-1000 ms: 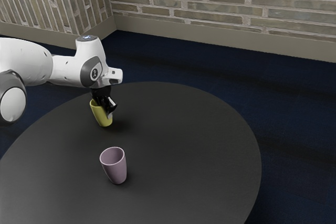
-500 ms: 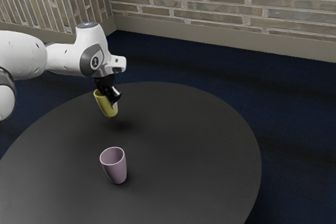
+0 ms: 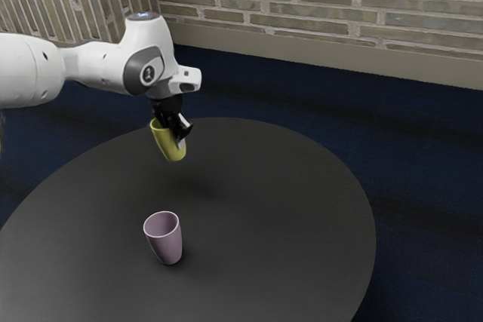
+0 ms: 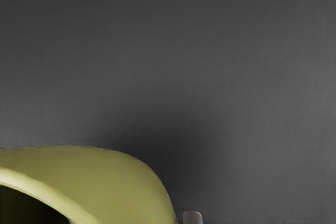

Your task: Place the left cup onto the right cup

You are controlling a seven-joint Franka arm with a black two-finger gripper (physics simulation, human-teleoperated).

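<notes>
A yellow-green cup (image 3: 169, 143) hangs tilted in the air above the round dark table (image 3: 287, 209), held by its rim in my gripper (image 3: 174, 128), which is shut on it. A mauve cup (image 3: 163, 237) stands upright on the table, nearer the front edge and well below the held cup. In the wrist view the yellow cup (image 4: 89, 182) bulges large just under my hand, with one pale fingertip (image 4: 192, 217) beside it and bare tabletop beyond.
The table's curved edge runs along the exterior view's right, with dark blue carpet (image 3: 392, 133) past it. A brick wall (image 3: 317, 5) stands at the back. My white arm (image 3: 68, 73) reaches in from the exterior view's left.
My gripper has lifted the yellow cup off the table and carried it up and toward the exterior view's right. The mauve cup has stayed where it was.
</notes>
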